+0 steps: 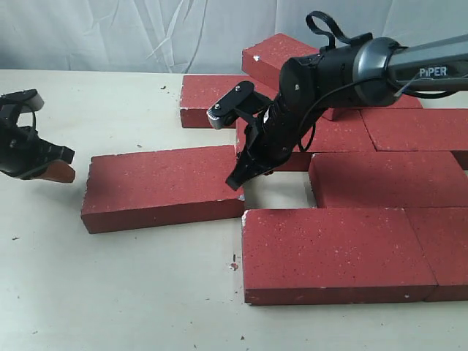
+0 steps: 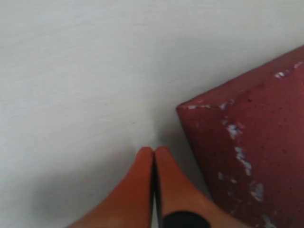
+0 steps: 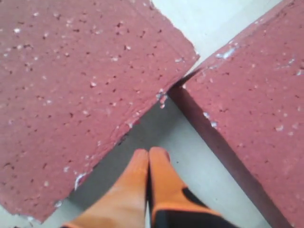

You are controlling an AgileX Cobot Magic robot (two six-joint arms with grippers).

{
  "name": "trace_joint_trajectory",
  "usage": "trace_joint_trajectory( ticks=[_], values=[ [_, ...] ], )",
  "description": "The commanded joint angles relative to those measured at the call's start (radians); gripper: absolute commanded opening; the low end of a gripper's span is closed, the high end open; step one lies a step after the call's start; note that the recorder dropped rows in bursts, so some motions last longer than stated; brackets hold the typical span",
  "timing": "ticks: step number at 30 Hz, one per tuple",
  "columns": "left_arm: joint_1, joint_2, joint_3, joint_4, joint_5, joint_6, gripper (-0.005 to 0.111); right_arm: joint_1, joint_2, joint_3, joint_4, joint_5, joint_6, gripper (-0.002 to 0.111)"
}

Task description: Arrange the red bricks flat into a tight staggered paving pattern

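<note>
Several red bricks lie flat on the right of the table, among them a long front one (image 1: 329, 252) and one behind it (image 1: 387, 179). A loose red brick (image 1: 164, 186) lies slanted to their left. My right gripper (image 1: 235, 183) is shut and empty, tip down in the bare gap between the loose brick and the laid ones. In the right wrist view its fingertips (image 3: 149, 153) point at two brick corners (image 3: 71, 95) (image 3: 256, 109) that nearly meet. My left gripper (image 1: 62, 174) is shut and empty, just left of the loose brick's end (image 2: 251, 156).
Another brick (image 1: 278, 58) rests on top of the back row near the white backdrop. A back-row brick (image 1: 212, 99) lies behind the loose one. Bare cream table (image 1: 117, 292) spreads in front and to the left, with small red crumbs (image 1: 233, 265).
</note>
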Motion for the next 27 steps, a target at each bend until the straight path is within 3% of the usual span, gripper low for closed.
trace_joint_trajectory(
  ticks=[1,9,21,27],
  values=[
    [-0.051,0.004,-0.007,0.014,0.014,0.018,0.0,-0.005,0.018,-0.019,0.013,-0.002,0.0,-0.001],
    [-0.058,0.004,-0.009,0.016,0.006,0.018,0.0,0.004,-0.005,-0.019,0.199,0.071,-0.127,-0.001],
    [-0.058,0.004,-0.019,0.058,0.127,0.015,0.0,0.017,-0.022,-0.019,0.205,0.122,-0.136,-0.001],
    [-0.058,0.004,-0.019,0.055,0.106,0.015,0.0,0.017,-0.022,-0.019,0.18,0.126,-0.136,-0.001]
  ],
)
